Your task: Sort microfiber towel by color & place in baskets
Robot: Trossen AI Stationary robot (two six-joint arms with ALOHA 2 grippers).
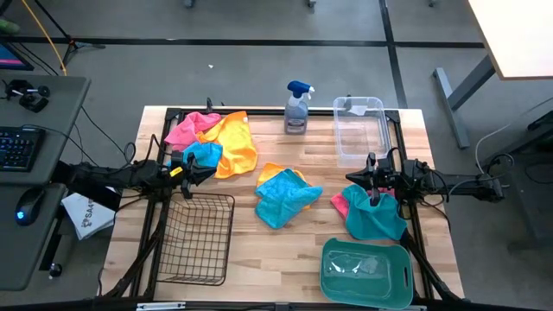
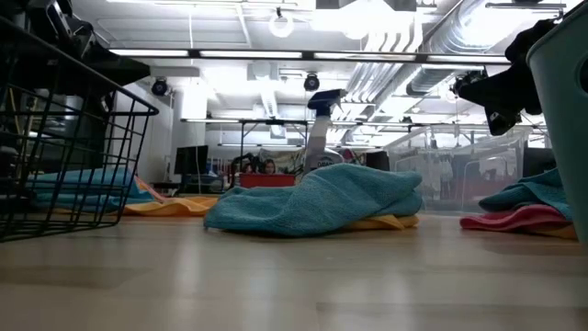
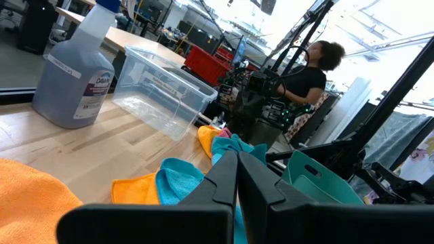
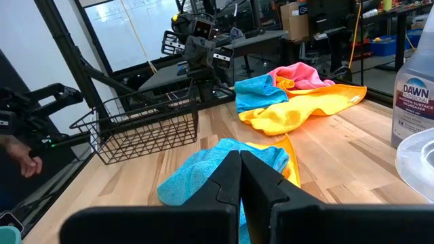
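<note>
Nearest us stand the teal basket (image 1: 365,273) and the black wire basket (image 1: 196,238), both without towels as far as we can see; past them our left gripper (image 1: 201,168) and right gripper (image 1: 361,180) hang clenched on nothing, one at each side of the table. The microfiber towels lie in three heaps: turquoise on yellow at the middle (image 1: 285,195), turquoise on pink under the right arm (image 1: 373,215), and pink, yellow and turquoise (image 1: 216,138) by the left gripper. We judge them light, limp and clingy, so we would pinch a raised fold of the top cloth alone; farthest stands the clear tub (image 1: 359,130) beside a spray bottle (image 1: 297,107).
</note>
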